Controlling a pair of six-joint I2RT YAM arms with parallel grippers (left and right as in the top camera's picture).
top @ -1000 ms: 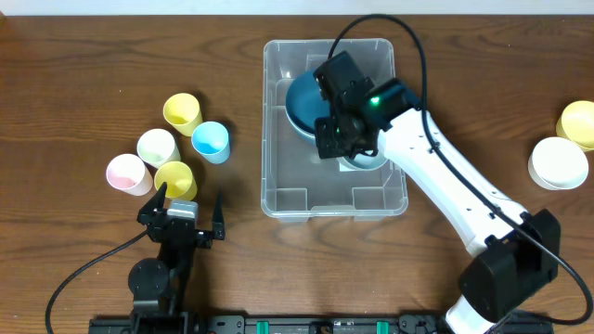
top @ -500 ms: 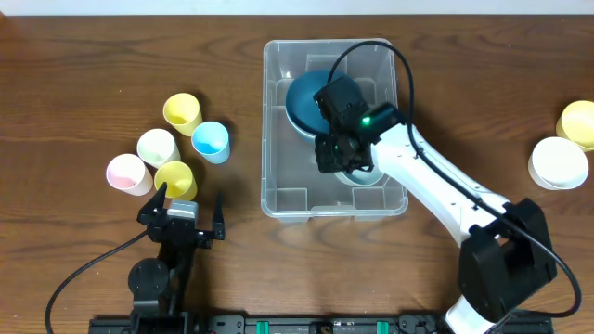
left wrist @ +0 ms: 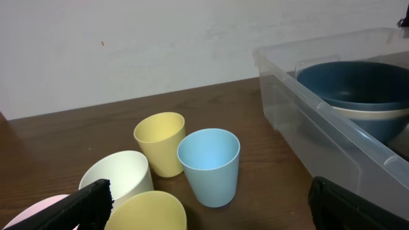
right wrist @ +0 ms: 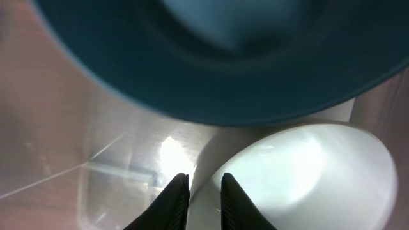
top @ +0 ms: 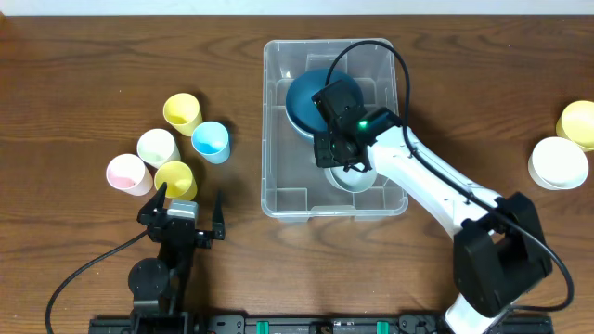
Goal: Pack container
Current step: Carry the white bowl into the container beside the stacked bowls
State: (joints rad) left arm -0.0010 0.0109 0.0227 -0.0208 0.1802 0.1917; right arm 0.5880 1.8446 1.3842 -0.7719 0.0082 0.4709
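Nearest, at the left of the worktop, the left gripper [top: 190, 199] sits idle with its fingers spread wide and nothing between them. Just beyond it is a cluster of cups: the near yellow cup [top: 176, 178], the pink cup [top: 125, 173], the white cup [top: 156, 146], the blue cup [top: 211, 141] and the far yellow cup [top: 182, 111], all outside the bin. In the middle of the worktop stands the container [top: 269, 121]. The right gripper [right wrist: 199, 191] reaches down into its near right part, its fingers drawn close together on the rim of the pale bowl [top: 360, 176], which looks to be at or close to the base. Farther in lies the dark blue bowl [top: 302, 97], already packed. Well to the right, at the worktop's edge, the white bowl [top: 557, 162] and the yellow bowl [top: 580, 122] wait outside. By this showing the packing is only partly done: at least three bowls are inside, with the cups and both right-hand bowls left.
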